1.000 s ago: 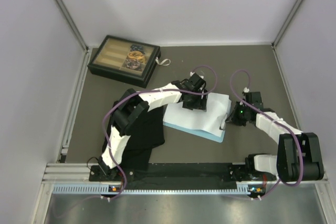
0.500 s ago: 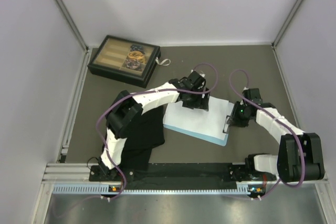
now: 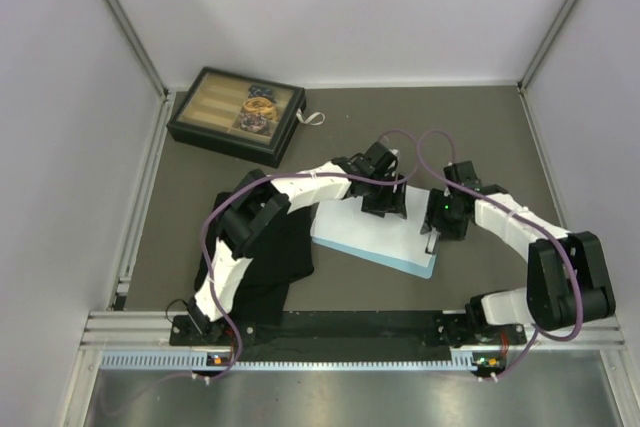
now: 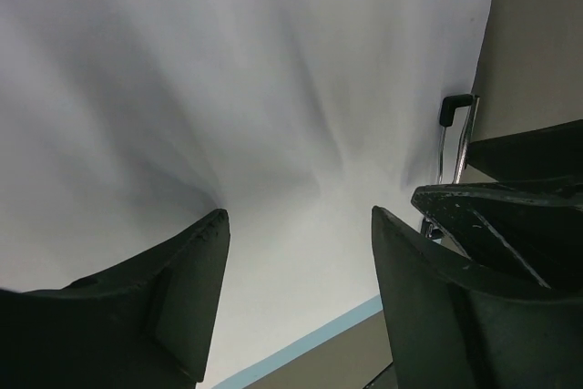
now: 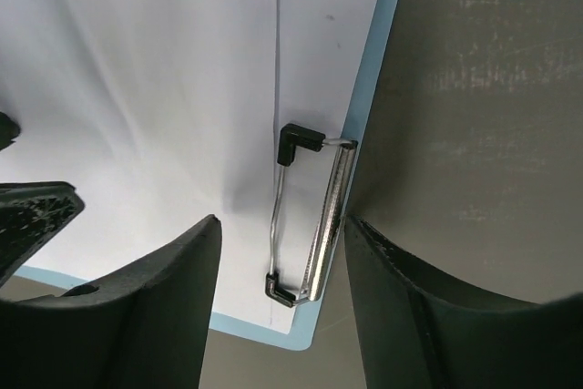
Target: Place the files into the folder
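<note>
- Right under our left claw (image 4: 296, 225) sit the files (image 4: 228, 88). White paper fills almost the whole wrist view and is a bit rippled just ahead of the fingertips.
- That claw is spread wide with nothing between its fingers. We honestly can't tell if the tips touch the paper.
- Back toward its wrist, a thin strip of the folder (image 4: 310, 345) peeks out past the paper's edge in light blue.
- Off to its right we see the clip (image 4: 455, 125).
- Our right claw (image 5: 281, 225) is open too. It hangs over the clip, with one finger on the paper side and the other over the bare table (image 5: 474, 88).
- Below that claw, the clip's wire loop lies on top of the paper at the folder's short edge.
- Ahead of the right claw two sheet edges show, and one sheet reaches nearly to the blue border.
- From the top camera, a black cloth (image 3: 270, 257) lies left of the left claw, touching the folder's end. A dark box (image 3: 237, 115) sits well apart, farther out and to the left.
</note>
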Available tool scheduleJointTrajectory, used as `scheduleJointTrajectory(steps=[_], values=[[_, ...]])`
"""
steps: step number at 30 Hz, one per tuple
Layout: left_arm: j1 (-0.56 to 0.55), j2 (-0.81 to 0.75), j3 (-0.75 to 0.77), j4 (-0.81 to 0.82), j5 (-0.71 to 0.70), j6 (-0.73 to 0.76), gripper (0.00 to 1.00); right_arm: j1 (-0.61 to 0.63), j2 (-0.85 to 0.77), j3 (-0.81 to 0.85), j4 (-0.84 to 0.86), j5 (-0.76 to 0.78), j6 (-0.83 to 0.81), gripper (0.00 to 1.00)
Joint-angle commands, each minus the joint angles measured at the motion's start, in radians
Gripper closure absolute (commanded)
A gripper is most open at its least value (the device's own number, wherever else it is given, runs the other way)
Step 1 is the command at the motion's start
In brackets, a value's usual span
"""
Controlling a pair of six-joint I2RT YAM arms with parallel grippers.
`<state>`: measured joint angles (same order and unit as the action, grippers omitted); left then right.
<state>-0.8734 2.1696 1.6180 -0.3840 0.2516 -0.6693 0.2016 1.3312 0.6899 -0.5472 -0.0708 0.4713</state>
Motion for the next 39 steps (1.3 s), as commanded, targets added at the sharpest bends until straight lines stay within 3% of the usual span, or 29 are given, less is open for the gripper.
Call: scheduleJointTrajectory(steps=[1, 5, 10, 17, 22, 26, 29, 30, 36, 39], values=[[-0.003, 0.004, -0.021, 0.037, -0.015, -0.019, 0.32, 0.038, 0.040, 0.062, -0.022, 0.068, 0.032, 0.44], [-0.003, -0.001, -0.062, 0.063, -0.015, -0.047, 0.33, 0.055, 0.091, 0.095, -0.071, 0.153, 0.055, 0.51], [-0.003, -0.008, -0.079, 0.076, -0.022, -0.052, 0.34, 0.067, 0.111, 0.111, -0.108, 0.218, 0.066, 0.69], [-0.003, -0.011, -0.070, 0.077, -0.014, -0.052, 0.34, 0.084, 0.172, 0.145, -0.143, 0.235, 0.059, 0.62], [-0.003, -0.028, -0.070, 0.077, -0.017, -0.041, 0.33, 0.087, 0.201, 0.134, -0.142, 0.247, 0.053, 0.51], [-0.003, -0.051, -0.043, 0.053, -0.023, -0.021, 0.29, 0.085, 0.232, 0.100, -0.089, 0.213, 0.059, 0.52], [-0.003, -0.077, -0.004, 0.004, -0.031, 0.016, 0.25, 0.084, 0.258, 0.088, -0.062, 0.195, 0.055, 0.57], [-0.001, -0.094, 0.008, -0.021, -0.040, 0.025, 0.24, 0.084, 0.255, 0.086, -0.059, 0.193, 0.053, 0.66], [0.074, -0.183, 0.031, -0.185, -0.112, 0.160, 0.16, 0.071, 0.244, 0.083, -0.043, 0.167, 0.021, 0.99], [0.134, -0.220, 0.022, -0.277, -0.175, 0.233, 0.14, 0.056, 0.237, 0.080, -0.040, 0.178, 0.006, 1.00]])
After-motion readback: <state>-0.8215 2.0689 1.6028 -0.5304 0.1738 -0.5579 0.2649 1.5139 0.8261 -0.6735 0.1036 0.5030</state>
